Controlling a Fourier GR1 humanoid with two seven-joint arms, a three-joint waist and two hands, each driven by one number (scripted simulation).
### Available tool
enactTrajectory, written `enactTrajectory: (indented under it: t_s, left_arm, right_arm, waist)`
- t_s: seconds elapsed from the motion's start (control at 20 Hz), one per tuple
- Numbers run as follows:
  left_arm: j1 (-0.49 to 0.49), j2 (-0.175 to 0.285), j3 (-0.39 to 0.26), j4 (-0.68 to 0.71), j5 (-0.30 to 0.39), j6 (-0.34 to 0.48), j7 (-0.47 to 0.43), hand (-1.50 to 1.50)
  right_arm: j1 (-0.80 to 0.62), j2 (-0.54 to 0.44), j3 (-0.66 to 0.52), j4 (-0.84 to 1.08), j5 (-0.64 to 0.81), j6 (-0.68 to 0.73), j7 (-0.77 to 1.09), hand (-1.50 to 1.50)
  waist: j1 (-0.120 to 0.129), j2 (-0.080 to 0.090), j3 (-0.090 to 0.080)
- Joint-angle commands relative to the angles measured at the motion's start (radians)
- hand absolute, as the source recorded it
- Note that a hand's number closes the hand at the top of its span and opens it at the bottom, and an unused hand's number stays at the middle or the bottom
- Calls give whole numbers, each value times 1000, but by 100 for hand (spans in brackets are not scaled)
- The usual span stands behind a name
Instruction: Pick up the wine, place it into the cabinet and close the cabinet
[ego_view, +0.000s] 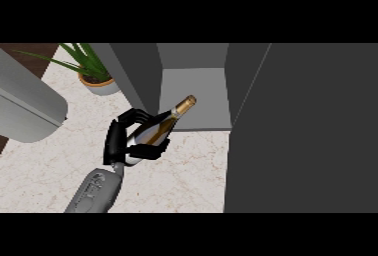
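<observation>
The fingers of the left hand curl round the wine bottle and cover much of its lower body. Where its base ends cannot be told, and the label is too small to read. The grey forearm is cut off by the lower edge. The cabinet is cut at the top, so only a part of its inside shows. Its open door runs out of the view at the right and hides the counter behind it. The leaves of the plant are cut at the top. A grey rounded thing at the left edge shows only partly; what it is cannot be told.
</observation>
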Motion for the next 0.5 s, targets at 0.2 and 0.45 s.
enactTrajectory:
  t_s: [0.2,0.45]
  left_arm:
    - [-229,-78,-83,79,-9,41,121,150]
    - [-206,-70,-132,115,-94,119,156,150]
  right_arm:
    - [11,-14,-1,-70,-53,17,19,-150]
    - [19,-8,1,-90,-76,6,30,-150]
  waist:
    - [-51,13,-6]
    - [-65,14,-6]
